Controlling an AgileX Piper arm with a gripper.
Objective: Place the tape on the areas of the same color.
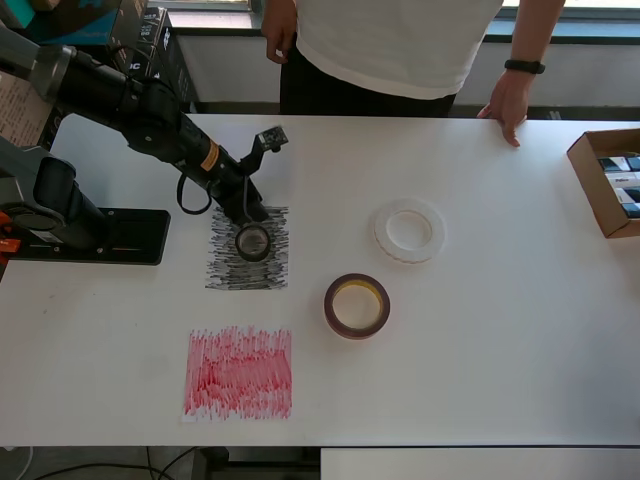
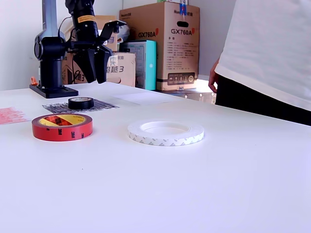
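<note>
1. White tape roll (image 2: 165, 133): nearest the exterior camera, a wide flat ring lying on the white table (image 2: 218, 194), well apart from the gripper.
2. Gripper (image 2: 95, 68): dark fingers spread apart, holding nothing, raised above the table in the exterior view; in the overhead view it hangs just above the black roll.
3. Black tape roll (image 1: 253, 242): small ring lying flat on the black scribbled patch (image 1: 248, 250), toward its upper middle, directly under the gripper and clear of the fingers.
4. Red-brown tape roll (image 1: 357, 305): yellowish core, flat on bare table, to the overhead view's right of the black patch, apart from the gripper.
5. Red scribbled patch (image 1: 238, 372): below the black patch in the overhead view, nothing on it.
6. White paper sheet (image 2: 146, 98): faint, seen beyond the black patch in the exterior view.
7. Person (image 1: 395, 45): standing at the far table edge, one hand (image 1: 508, 105) resting on it.
</note>
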